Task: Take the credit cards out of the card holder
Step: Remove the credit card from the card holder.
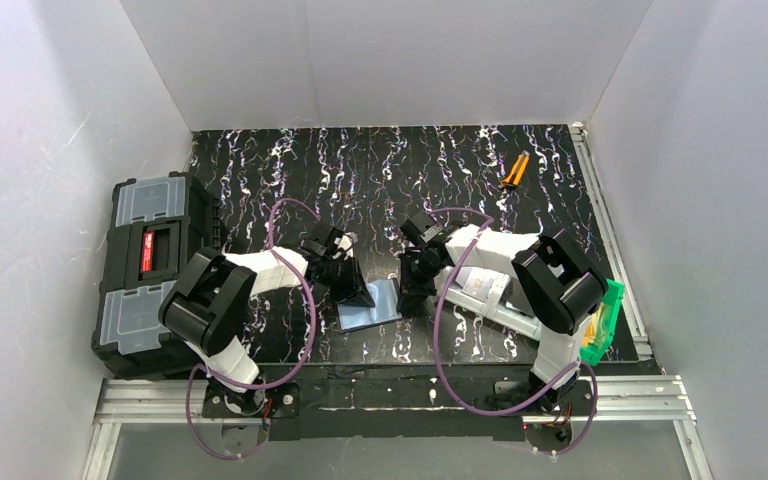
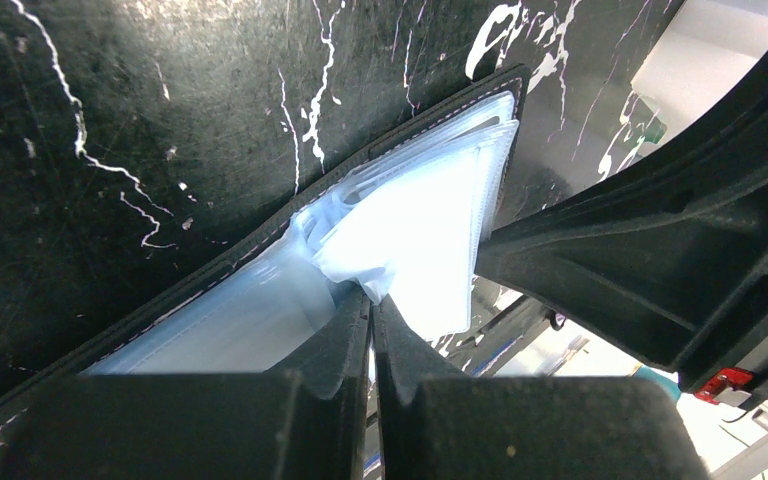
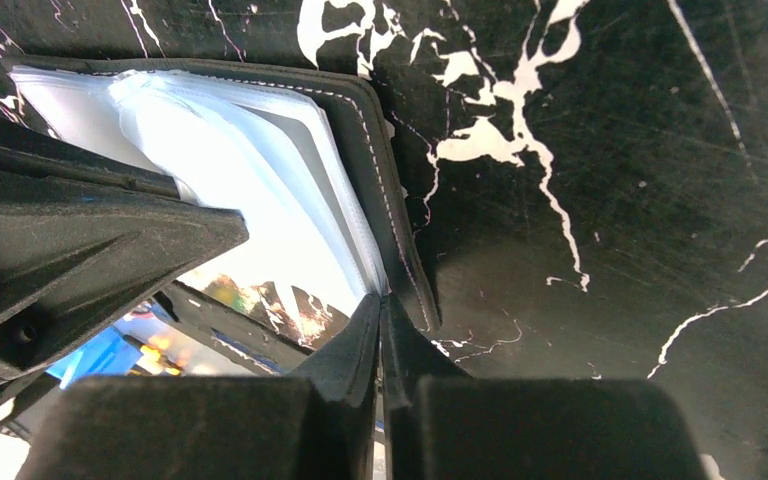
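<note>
As card holder lies open btwn them, left tool, right tool, both pinching its pockets.

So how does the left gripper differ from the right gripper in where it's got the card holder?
The left gripper works the left half of the open card holder; the right gripper sits at its right edge. The left pinches a clear pocket that bunches up toward its tips; the right nips the flat stacked pockets just inside the stitched black border. Both are closed to a thin slit on the holder.
</note>
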`<move>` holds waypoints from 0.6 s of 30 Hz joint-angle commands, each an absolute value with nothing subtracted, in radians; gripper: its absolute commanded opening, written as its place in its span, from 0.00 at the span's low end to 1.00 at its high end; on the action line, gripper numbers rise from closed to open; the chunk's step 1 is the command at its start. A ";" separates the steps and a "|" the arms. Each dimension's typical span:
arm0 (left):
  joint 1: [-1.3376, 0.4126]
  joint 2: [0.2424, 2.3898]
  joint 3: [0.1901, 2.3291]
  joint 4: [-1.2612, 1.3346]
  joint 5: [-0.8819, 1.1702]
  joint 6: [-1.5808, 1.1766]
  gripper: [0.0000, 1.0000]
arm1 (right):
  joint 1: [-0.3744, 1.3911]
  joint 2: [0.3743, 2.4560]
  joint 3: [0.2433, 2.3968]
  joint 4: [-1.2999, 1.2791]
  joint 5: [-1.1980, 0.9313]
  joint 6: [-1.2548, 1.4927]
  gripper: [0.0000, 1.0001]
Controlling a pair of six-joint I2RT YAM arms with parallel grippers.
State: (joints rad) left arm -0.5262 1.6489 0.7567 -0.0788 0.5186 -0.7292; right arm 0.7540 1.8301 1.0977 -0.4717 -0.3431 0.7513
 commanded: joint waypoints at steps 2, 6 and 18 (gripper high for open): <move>-0.531 1.668 0.759 -0.174 0.487 -0.699 0.00 | 0.758 1.800 1.104 -0.453 -0.355 0.765 0.01; -0.531 1.653 0.794 -0.219 0.475 -0.680 0.00 | 0.758 1.760 1.109 -0.463 -0.344 0.763 0.01; -0.532 1.594 0.873 -0.322 0.439 -0.644 0.10 | 0.758 1.713 1.147 -0.524 -0.315 0.750 0.01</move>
State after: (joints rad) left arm -0.5274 1.6379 0.8410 -0.2512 0.4618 -0.6765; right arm 0.7536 1.7226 1.1057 -0.4786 -0.3241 0.7563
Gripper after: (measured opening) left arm 0.125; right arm 0.023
